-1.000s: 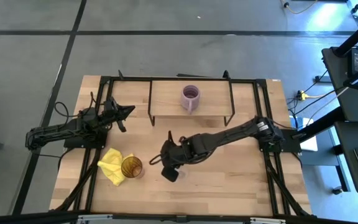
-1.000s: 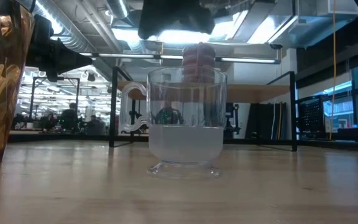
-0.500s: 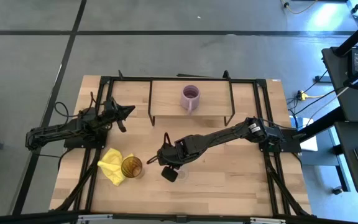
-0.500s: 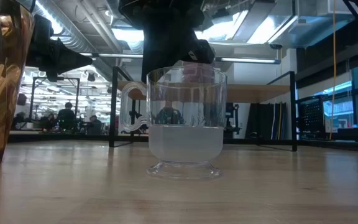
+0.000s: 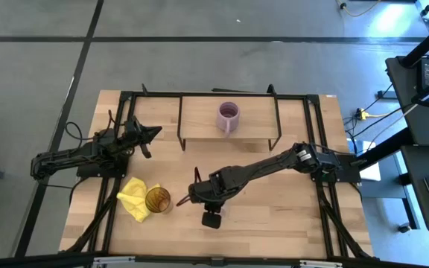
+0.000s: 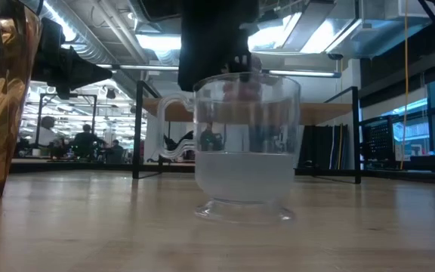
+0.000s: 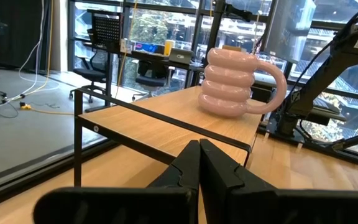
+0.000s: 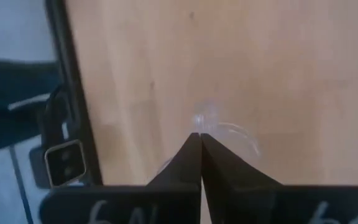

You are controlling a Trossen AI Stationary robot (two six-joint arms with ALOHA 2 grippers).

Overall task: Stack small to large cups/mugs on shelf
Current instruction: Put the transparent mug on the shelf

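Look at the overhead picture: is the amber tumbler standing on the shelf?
No, the amber tumbler stands on the tabletop beside the yellow cloth; only the purple mug is on the shelf.

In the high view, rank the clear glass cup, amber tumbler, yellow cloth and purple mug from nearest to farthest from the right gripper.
Measured from the right gripper, shut over the table's front middle:
1. Clear glass cup: right at the gripper, hard to make out from above.
2. Amber tumbler: on the table towards the left arm's side.
3. Yellow cloth: beside the tumbler, farther left.
4. Purple mug: on the shelf at the back.
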